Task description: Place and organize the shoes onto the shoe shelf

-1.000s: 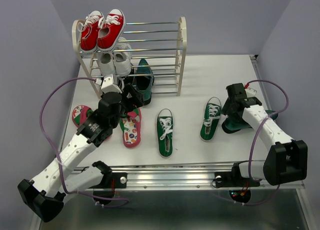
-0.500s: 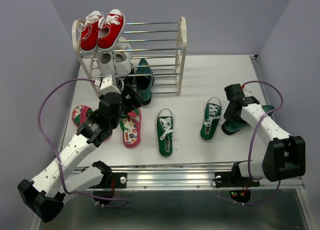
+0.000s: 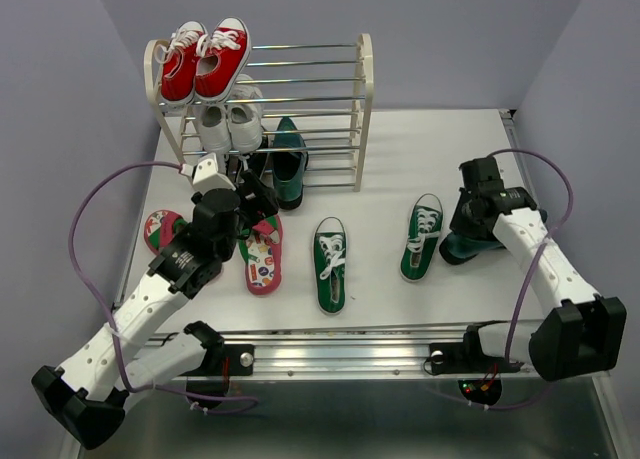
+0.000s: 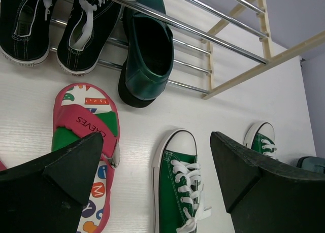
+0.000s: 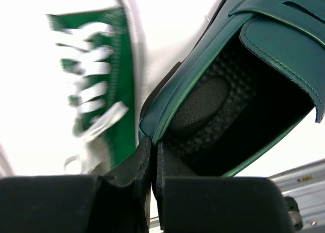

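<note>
The dark green loafer (image 5: 238, 65) is held in my right gripper (image 5: 152, 157), being lifted off the table. My jaws are pinched narrow on the thin rim of its opening, one finger apparently inside the shoe and one outside.

I judge it light but awkward. The glossy upper looks slippery, and the collar wall is soft enough to fold under a pinch, while the sole looks stiff. Hung from this rim it will likely tip toe-down, so a deeper hold near the heel would carry it more steadily. Inside, the insole is dimpled black with a smooth oval pad, and a neat line of stitching runs along the band over the vamp.

A green canvas sneaker (image 5: 101, 80) with white laces lies just beside it to my gripper's left, blurred in the wrist view.

My left gripper (image 4: 156, 141) hangs wide open, holding nothing. A white rubber toe cap of another sneaker lies below the gap. A pink-edged flip-flop (image 4: 84, 136) with a cartoon-print sole lies under the left finger. Ahead stands the shoe shelf (image 4: 264, 60), chrome rods in cream frames, with the second loafer (image 4: 147, 55) on its bottom tier.
</note>
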Controlling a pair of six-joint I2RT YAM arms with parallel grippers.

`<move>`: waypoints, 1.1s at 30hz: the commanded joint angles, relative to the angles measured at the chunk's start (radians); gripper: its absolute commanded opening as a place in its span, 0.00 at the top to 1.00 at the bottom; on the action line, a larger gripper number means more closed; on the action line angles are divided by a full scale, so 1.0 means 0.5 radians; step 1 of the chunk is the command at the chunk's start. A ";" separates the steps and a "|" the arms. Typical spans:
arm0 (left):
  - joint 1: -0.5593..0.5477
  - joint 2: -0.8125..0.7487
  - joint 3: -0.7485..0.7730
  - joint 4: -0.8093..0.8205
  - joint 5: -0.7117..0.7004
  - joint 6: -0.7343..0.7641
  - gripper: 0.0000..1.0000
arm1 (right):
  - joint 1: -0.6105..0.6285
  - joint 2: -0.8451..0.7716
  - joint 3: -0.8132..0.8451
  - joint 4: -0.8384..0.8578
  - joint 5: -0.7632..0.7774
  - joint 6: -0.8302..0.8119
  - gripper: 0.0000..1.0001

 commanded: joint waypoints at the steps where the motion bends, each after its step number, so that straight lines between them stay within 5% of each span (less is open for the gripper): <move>1: -0.004 -0.031 -0.038 0.013 -0.066 0.016 0.01 | -0.004 -0.180 0.278 0.116 -0.094 -0.276 0.99; 6: -0.007 -0.031 -0.047 0.007 -0.082 0.022 0.01 | 0.140 -0.165 0.394 0.073 -0.128 -0.389 0.99; 25: -0.007 -0.031 -0.075 0.003 -0.106 0.037 0.01 | 1.155 -0.076 0.646 -0.173 -1.152 -0.800 0.99; 33: -0.004 -0.025 -0.093 0.010 -0.125 0.040 0.01 | 1.373 -0.024 0.643 -0.013 -1.187 -0.960 0.99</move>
